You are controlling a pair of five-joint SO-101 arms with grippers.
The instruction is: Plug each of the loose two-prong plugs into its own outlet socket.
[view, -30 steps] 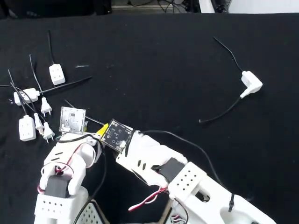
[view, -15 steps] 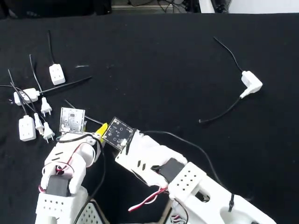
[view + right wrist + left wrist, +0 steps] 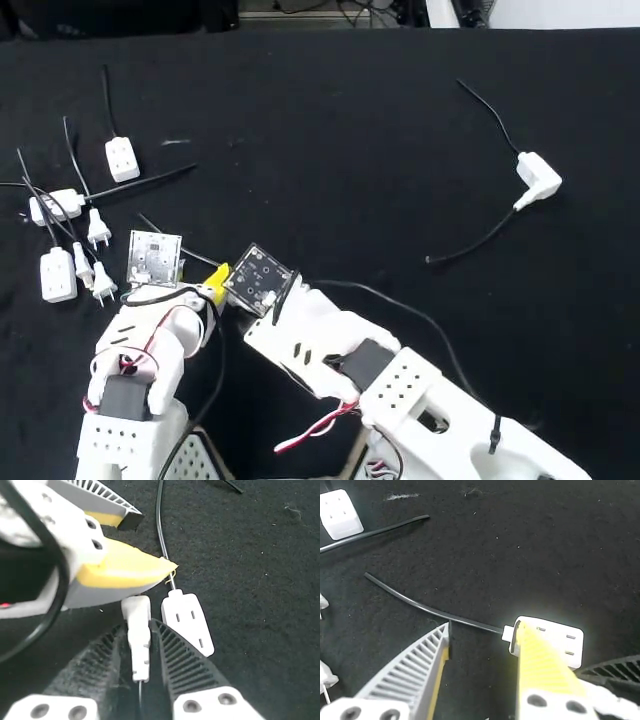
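clamped between the black, ribbed fingers (image 3: 172, 650) of the right gripper (image 3: 138, 626): a slim white plastic plug (image 3: 138, 645), long axis in line with those fingers, thick end out past the fingertips, thin end back toward the wrist. prongs too hidden to make out.

just beside the plug, outside one right finger and flat on the black cloth tabletop (image 3: 260, 580): a white outlet socket (image 3: 188, 621), a smooth rounded block, slotted face up, long axis nearly parallel to the plug, with a thin black cord (image 3: 159, 525) running on from its far end.

just ahead of the right fingertips: the left gripper (image 3: 482, 630), fingers well apart and holding nothing, one grey and ribbed, the other faced in yellow foam. same socket close by the outer side of the yellow finger, not between the two; touching or not, cannot tell. cord crossing the gap just ahead of the left fingertips.

beyond the left fingers, well apart from them: spare sockets (image 3: 122, 158) and loose plugs (image 3: 98, 230) among tangled black cords. far off from the right fingers: a plug (image 3: 538, 178) and socket already joined, white, each on its own cord.
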